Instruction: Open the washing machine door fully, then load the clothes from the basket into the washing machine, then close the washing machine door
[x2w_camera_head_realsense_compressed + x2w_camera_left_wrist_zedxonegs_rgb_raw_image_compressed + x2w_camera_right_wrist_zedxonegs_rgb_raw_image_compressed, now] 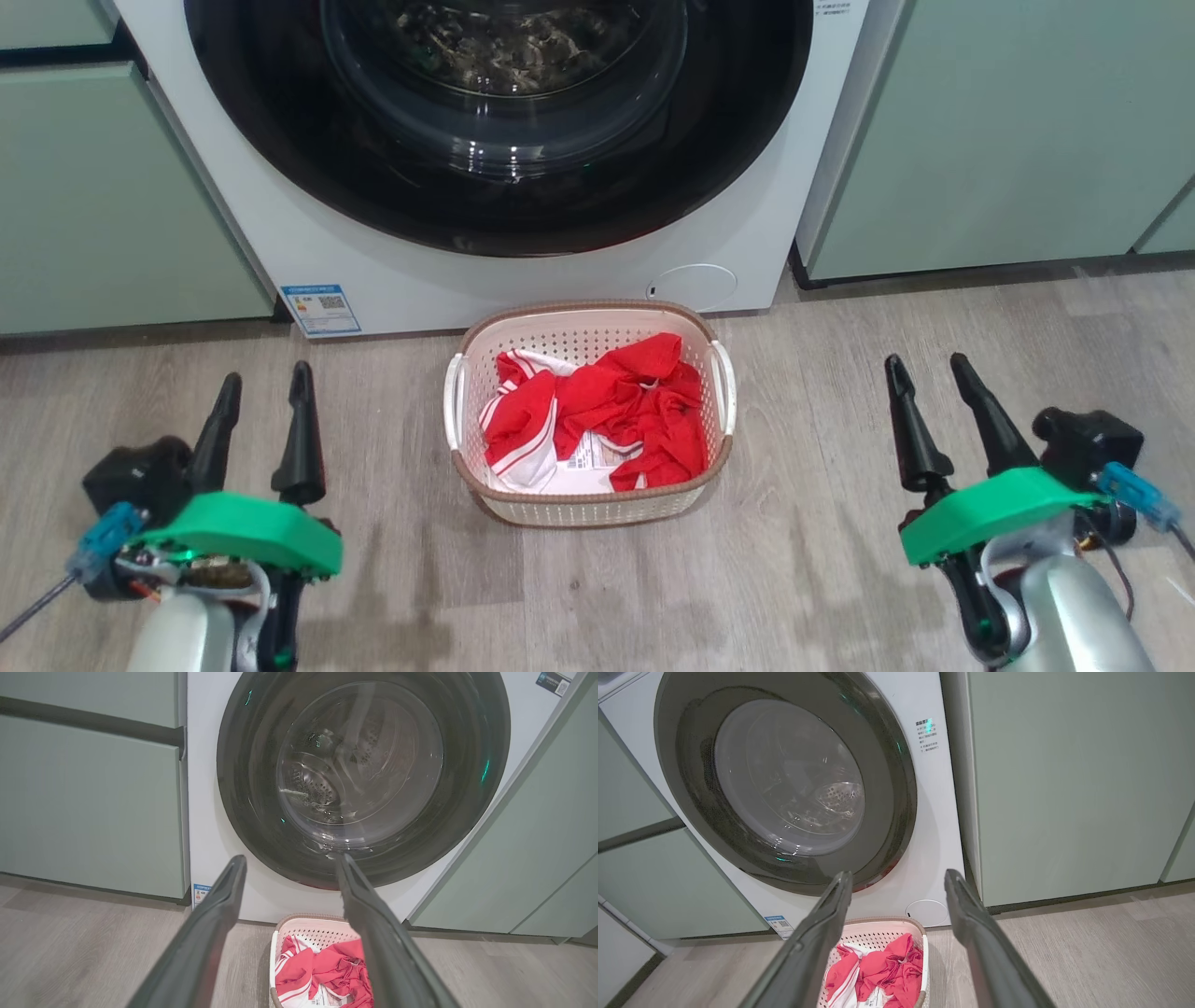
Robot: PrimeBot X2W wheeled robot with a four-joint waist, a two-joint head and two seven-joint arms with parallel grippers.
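The white washing machine (280, 233) stands straight ahead, its round black-rimmed door (280, 121) shut flat against the front. On the wood floor before it sits the cream basket (588, 509) with the red and white clothes (607, 411) piled inside. My left gripper (264, 375) rests open at the lower left, well clear of the basket. At the lower right, my right gripper (927, 357) is open too, nothing between its fingers. In the left wrist view the door (243, 788) fills the top and the basket (303, 928) lies below. The right wrist view shows door (686, 788), basket (882, 931) and clothes (887, 966).
Pale green cabinets (112, 196) flank the machine on the left and more cabinets (1008, 131) on the right. A blue sticker (320, 309) and a round cap (692, 285) sit low on the machine's front. Wood floor (822, 560) spreads around the basket.
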